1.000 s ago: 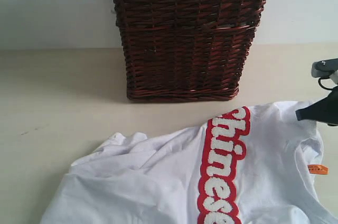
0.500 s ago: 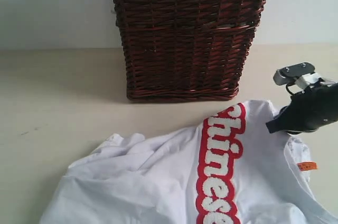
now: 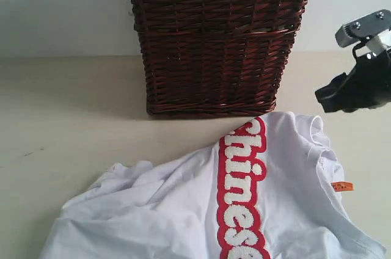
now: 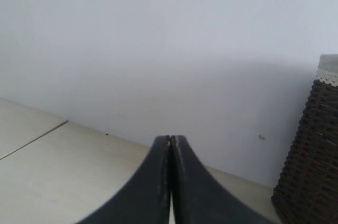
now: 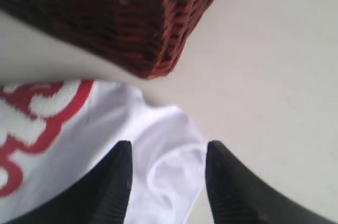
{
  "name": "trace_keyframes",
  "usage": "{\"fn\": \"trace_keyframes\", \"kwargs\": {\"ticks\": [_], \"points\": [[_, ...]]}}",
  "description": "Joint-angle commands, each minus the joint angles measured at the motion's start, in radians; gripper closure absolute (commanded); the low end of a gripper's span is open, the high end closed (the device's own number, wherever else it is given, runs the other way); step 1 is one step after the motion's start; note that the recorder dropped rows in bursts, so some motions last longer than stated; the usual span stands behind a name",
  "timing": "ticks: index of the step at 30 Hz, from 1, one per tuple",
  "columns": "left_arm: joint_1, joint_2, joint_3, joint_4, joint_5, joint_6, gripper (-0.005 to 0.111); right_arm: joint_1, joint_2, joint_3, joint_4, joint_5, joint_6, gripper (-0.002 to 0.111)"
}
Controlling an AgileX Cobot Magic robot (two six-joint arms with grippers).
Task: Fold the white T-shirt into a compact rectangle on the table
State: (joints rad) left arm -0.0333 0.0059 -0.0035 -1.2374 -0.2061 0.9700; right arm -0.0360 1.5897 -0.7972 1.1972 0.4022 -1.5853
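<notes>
Parted and empty, my right gripper (image 5: 169, 149) hangs with its two dark jaws apart and nothing clamped between them. From the exterior view it sits in the air off the right side of the basket (image 3: 214, 45), above the table (image 3: 73, 106) and clear of the cloth. Through my right wrist camera I look down between the jaws at a rumpled white fold of the shirt (image 3: 183, 204), with the basket's corner just beyond it.

My left gripper (image 4: 170, 140) is pressed shut, jaw against jaw, holding nothing. It points over bare table toward a pale wall (image 4: 158, 49), and the basket shows at the edge of that view.

The shirt lies unfolded and wrinkled on the table in front of the basket. Its far edge is just beside the basket's foot, near the front right corner. The red-edged lettering (image 3: 241, 192) runs from that edge toward the camera, across the middle of the cloth. A small orange tag (image 3: 342, 186) shows on the shirt's right part. The left part is bunched into loose creases.
</notes>
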Motion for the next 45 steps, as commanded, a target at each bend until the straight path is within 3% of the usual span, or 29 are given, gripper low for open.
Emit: {"fn": "trace_keyframes", "kwargs": {"ticks": [1,6,11,16,22,27,32,34,40,45], "points": [[0.003,-0.006,0.004,0.003,0.003,0.001,0.107,0.002,-0.027,0.118,-0.347,0.019,0.226,0.062],[0.003,-0.006,0.004,0.003,0.003,0.001,0.107,0.002,-0.019,0.224,-0.408,0.096,0.252,0.064],[0.003,-0.006,0.004,0.003,0.003,0.001,0.107,0.002,-0.019,0.231,-0.386,0.306,0.220,0.069],[0.003,-0.006,0.004,0.003,0.003,0.001,0.107,0.002,-0.019,0.231,-0.392,0.306,0.226,0.069],[0.003,-0.006,0.004,0.003,0.003,0.001,0.107,0.002,-0.019,0.231,-0.496,0.433,0.248,0.066],[0.003,-0.006,0.004,0.003,0.003,0.001,0.107,0.002,-0.019,0.231,-0.662,0.337,0.375,0.055],[0.003,-0.006,0.004,0.003,0.003,0.001,0.107,0.002,-0.017,0.233,-0.707,0.290,0.430,0.054],[0.003,-0.006,0.004,0.003,0.003,0.001,0.107,0.002,-0.017,0.233,-0.695,0.323,0.430,0.059],[0.003,-0.006,0.004,0.003,0.003,0.001,0.107,0.002,-0.017,0.233,-0.681,0.523,0.327,0.104],[0.003,-0.006,0.004,0.003,0.003,0.001,0.107,0.002,-0.017,0.233,-0.668,0.663,0.082,0.108]]}}
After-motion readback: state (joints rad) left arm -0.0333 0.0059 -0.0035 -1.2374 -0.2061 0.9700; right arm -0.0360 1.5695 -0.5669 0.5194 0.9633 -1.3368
